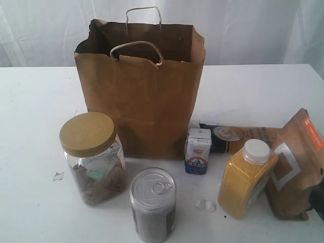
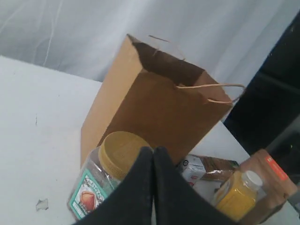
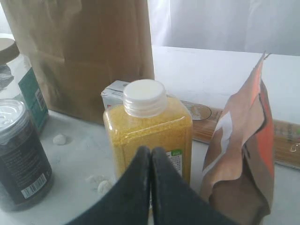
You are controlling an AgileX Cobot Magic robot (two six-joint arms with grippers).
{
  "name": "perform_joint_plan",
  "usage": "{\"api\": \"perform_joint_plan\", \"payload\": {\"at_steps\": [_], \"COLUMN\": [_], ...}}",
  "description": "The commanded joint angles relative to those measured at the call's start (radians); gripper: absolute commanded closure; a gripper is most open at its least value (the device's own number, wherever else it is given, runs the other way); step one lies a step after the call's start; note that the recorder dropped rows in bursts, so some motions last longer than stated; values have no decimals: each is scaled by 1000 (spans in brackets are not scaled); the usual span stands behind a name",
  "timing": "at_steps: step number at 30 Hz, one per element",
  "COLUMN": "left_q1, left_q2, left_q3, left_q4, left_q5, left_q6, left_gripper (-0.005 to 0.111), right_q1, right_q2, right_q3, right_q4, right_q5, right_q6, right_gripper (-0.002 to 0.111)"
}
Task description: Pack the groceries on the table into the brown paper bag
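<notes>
The brown paper bag (image 1: 139, 96) stands open and upright at the middle back of the table (image 1: 35, 111). The groceries stand in front of it: a clear jar with gold lid (image 1: 93, 157), a pull-tab can (image 1: 153, 202), a small white-blue carton (image 1: 198, 151), a yellow-grain bottle (image 1: 248, 177), a brown pouch (image 1: 296, 162), and a dark spaghetti packet (image 1: 238, 137) lying flat behind them. My left gripper (image 2: 153, 150) is shut and empty, above and short of the jar (image 2: 110, 168). My right gripper (image 3: 151, 150) is shut and empty, close before the bottle (image 3: 147, 122), with the pouch (image 3: 243, 145) beside it.
Small white crumbs (image 1: 206, 205) lie between the can and the bottle. A torn scrap (image 1: 58, 176) lies left of the jar. A white curtain (image 1: 253, 25) hangs behind the table. Bare tabletop stretches on both sides of the bag.
</notes>
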Motion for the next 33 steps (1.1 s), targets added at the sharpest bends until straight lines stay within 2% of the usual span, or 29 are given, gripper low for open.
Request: {"api": "perform_joint_plan", "payload": {"at_steps": [1,5,7,9,16,21,24,28,30,33], "left_q1": [3,3,3,3,3,3,3,-27,-70,-86], "left_q2": [85,205,335,411,626,686,711,715,715,727], "left_q3": [-194,-322,-431,-489,-608,-580,-497,-427,-410,-410], "left_q4": [-40,-115,-172,-171,-96,-82,-159,-168,-166,-156], "left_q5": [182,299,424,469,382,350,324,308,308,295], "left_q6": [195,436,585,636,693,686,663,651,625,623], "left_gripper": [107,107,107,107,107,107,107,107,102,85], "right_q1": [-6,-6,-6,-6,-6,-6,-6,-6,-6,-6], "right_q2": [-6,-6,-6,-6,-6,-6,-6,-6,-6,-6], "right_q3": [4,4,4,4,4,4,4,4,4,4], "right_q4": [1,1,1,1,1,1,1,1,1,1], "right_q5": [0,0,0,0,0,0,0,0,0,0], "right_q6": [5,5,5,5,5,5,5,5,5,5], "right_gripper": [108,108,108,108,108,108,108,108,108,108]}}
